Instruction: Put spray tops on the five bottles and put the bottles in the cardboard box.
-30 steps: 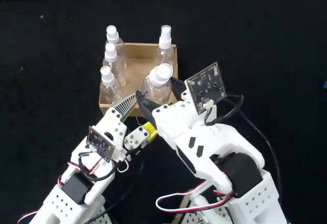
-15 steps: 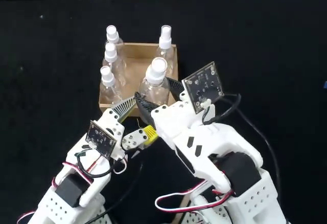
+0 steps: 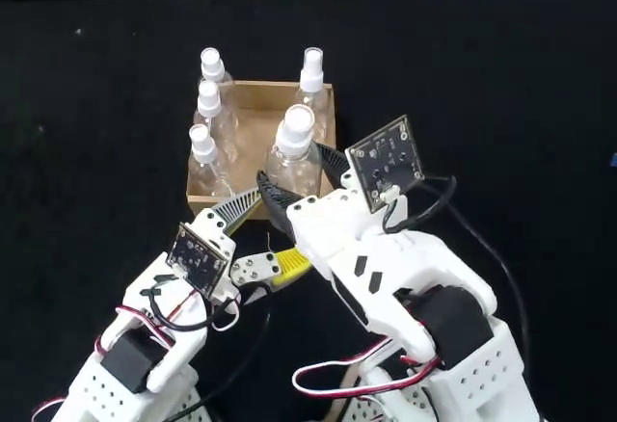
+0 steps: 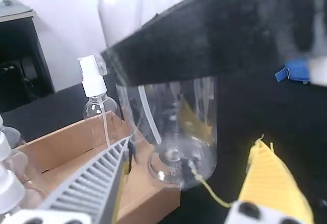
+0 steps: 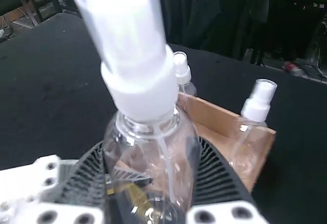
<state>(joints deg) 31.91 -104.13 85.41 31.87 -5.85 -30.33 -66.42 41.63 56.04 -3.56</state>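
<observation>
Right claw: closed on a clear bottle. Its two black ribbed fingers press on opposite sides of the body, around its middle. The bottle is upright, with a white spray top fitted and the dip tube visible inside. It is over the near right corner of the cardboard box. In the left wrist view its base is at the box's near edge; I cannot tell whether it rests on anything or hangs free.

Right arm: stretched forward from the near side, well above the black tabletop, with the wrist angled toward the box.

Left claw: wide open, holding nothing. The grey ribbed finger is at the box's near wall; I cannot tell if it touches. The yellow finger is splayed out sideways under the right arm's wrist. In the left wrist view the held bottle sits between these two fingers, with a gap on each side.

Left arm: just beside the right arm, pointing at the box's near side.

Four other bottles, all capped, stand upright in the box. Three are in a row along the left wall and one is at the far right corner
</observation>
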